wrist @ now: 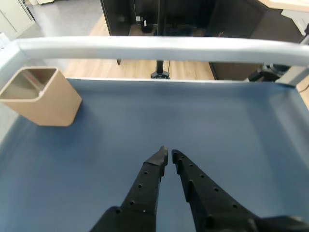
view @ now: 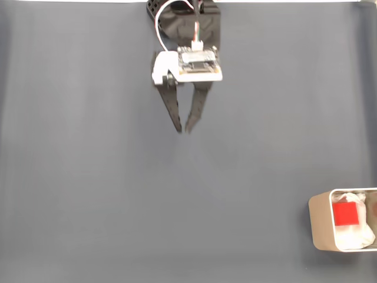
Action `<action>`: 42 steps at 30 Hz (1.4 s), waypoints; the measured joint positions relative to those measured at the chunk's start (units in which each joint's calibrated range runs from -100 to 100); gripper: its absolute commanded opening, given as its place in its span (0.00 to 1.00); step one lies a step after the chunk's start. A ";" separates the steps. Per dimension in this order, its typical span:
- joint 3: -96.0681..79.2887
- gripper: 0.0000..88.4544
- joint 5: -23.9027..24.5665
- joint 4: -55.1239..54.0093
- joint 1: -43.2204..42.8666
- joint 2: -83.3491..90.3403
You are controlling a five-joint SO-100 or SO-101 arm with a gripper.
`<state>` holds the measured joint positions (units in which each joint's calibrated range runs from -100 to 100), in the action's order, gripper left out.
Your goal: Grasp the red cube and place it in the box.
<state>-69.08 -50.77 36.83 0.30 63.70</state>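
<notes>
Tapering to two black tips that almost meet, the fingers (view: pixel 177 109) are sitting nearly together with only a slim gap at their ends and nothing between them. In the fixed view the gripper (view: pixel 184 128) is pointing down the picture from the top edge, its fingers forming a narrow V above the bare blue-grey worktop (view: pixel 88 177). Behind them the white wrist block (view: pixel 188 66) with its small circuit board is hanging over the mat, and a white cable (view: pixel 162 23) is looping back to the black arm (view: pixel 182 17) at the top edge.

In the wrist view the gripper (wrist: pixel 169 154) is reaching up from the bottom edge, the fingers' (wrist: pixel 145 188) perforated inner faces showing, and the tips are hovering over empty mat near the middle.

The cube (view: pixel 345 213) is lying inside the box (view: pixel 319 224), on the white lining (view: pixel 356 236), at the lower right corner of the fixed view, well apart from the gripper. The box is partly cut off by the right edge there.

The wrist view is showing the box (wrist: pixel 46 99) at the upper left as a beige container with rounded corners, seen from the side so its contents are hidden. That view is also showing a pale rail (wrist: pixel 154 48) along the worktop's far edge, with wooden floor (wrist: pixel 140 67) and dark furniture (wrist: pixel 159 19) beyond.
</notes>
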 measured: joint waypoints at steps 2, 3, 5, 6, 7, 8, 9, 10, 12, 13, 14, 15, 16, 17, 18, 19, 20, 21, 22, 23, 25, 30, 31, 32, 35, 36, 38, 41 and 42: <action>-7.50 0.00 0.00 1.27 0.22 6.95; -11.03 0.00 0.05 2.07 0.22 10.16; -17.63 0.00 0.05 3.66 0.15 16.41; -20.61 0.00 0.05 4.93 0.15 19.28; -23.51 0.00 0.05 6.60 0.15 22.15; -26.04 0.00 0.05 8.35 0.22 24.66; -28.21 0.00 0.15 10.34 0.22 27.01; -29.02 0.00 0.29 12.65 0.22 28.75; -29.57 0.00 -0.24 17.74 0.30 30.92; -29.93 0.00 -0.05 20.68 0.22 31.87; -30.20 0.00 0.15 23.47 -0.15 32.74; -30.29 0.00 0.00 26.41 -0.30 33.61; -30.29 0.00 -0.15 29.04 -0.37 34.56; -30.29 0.00 -0.20 31.42 -0.52 35.08; -30.29 0.00 -0.20 33.09 -0.59 35.35; -30.29 0.00 -0.24 34.29 -0.59 35.61; -30.29 0.00 -0.24 35.16 -0.59 35.69; -30.29 0.00 -0.20 36.36 -0.59 35.87; -30.29 0.00 0.05 37.15 -0.67 36.30; -30.29 0.00 0.39 37.63 -0.67 36.30; -30.29 0.00 0.63 37.95 -0.96 36.30; -30.29 0.00 0.68 38.03 -0.96 36.30; -30.29 0.00 0.68 38.03 -0.96 36.30; -30.29 0.00 0.83 38.03 -0.96 36.30; -30.29 0.00 1.47 38.03 -0.96 36.30; -30.29 0.00 1.51 38.03 -0.96 36.30; -30.29 0.00 1.51 38.03 -0.96 36.30; -30.29 0.00 1.51 38.03 -0.96 36.30; -30.29 0.00 1.51 38.03 -0.96 36.30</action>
<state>-99.37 -49.26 74.86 -0.67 100.00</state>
